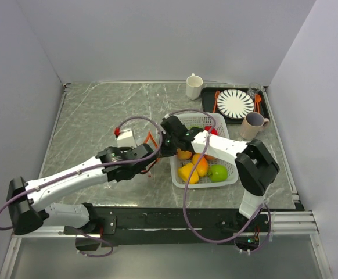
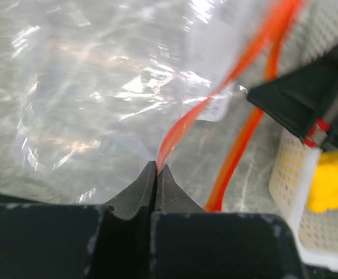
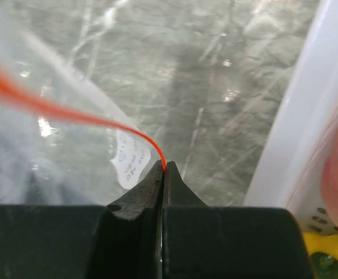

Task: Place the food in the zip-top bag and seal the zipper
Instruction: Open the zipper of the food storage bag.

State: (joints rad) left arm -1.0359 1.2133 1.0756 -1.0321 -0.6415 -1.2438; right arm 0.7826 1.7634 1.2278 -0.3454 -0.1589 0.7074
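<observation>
The clear zip-top bag hangs between my two grippers, left of the white mesh basket. My left gripper is shut on the bag's orange-red zipper strip. My right gripper is shut on the same strip on its other lip. In the top view the left gripper and the right gripper sit close together with the strip between them. The food lies in the basket: yellow pepper, orange piece, green apple, a red piece.
The basket wall stands just right of my right gripper. At the back right are a white mug, a black tray with a striped plate, and a pinkish mug.
</observation>
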